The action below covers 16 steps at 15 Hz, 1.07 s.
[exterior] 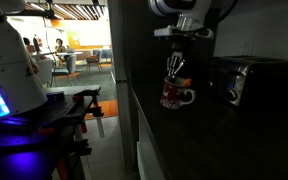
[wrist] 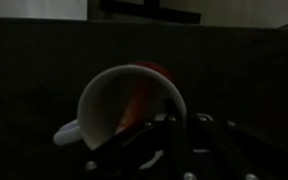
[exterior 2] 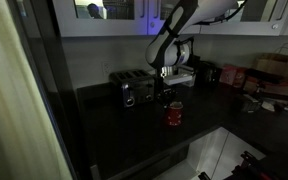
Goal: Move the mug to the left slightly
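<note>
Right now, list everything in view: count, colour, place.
mug: one, red speckled with white inside and white handle, above the counter, at the fingers.
appliance: one, black and boxy, probably a toaster, on the counter, apart from the mug.
counter: one, dark, running under everything.
brown package: one, brown, bag or box, far end of the counter.
red item: one, too small to identify, near the brown package.
white machine: one, white with blue light, beyond the counter's edge.
arm: one, light-coloured, reaching down over the mug.
fingers: one pair, dark, at the mug's rim; whether they grip cannot be told.
</note>
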Each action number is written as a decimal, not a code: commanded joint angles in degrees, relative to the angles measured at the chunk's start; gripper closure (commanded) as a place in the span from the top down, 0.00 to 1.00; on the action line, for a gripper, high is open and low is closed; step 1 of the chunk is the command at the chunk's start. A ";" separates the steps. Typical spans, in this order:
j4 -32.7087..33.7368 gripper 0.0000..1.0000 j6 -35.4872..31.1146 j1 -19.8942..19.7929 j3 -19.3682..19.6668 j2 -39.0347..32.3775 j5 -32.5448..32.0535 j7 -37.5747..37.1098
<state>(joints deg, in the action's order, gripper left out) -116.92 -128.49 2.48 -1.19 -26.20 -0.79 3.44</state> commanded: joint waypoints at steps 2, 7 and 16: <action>-1.24 0.03 -2.61 -2.78 -0.84 -0.83 2.04 3.38; -0.97 0.03 -3.32 -2.83 -0.26 -1.94 0.48 3.18; -2.98 0.73 -2.53 -2.83 -0.79 4.67 3.37 0.66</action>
<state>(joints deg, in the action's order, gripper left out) -117.64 -130.53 0.06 -1.44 -25.16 0.54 5.35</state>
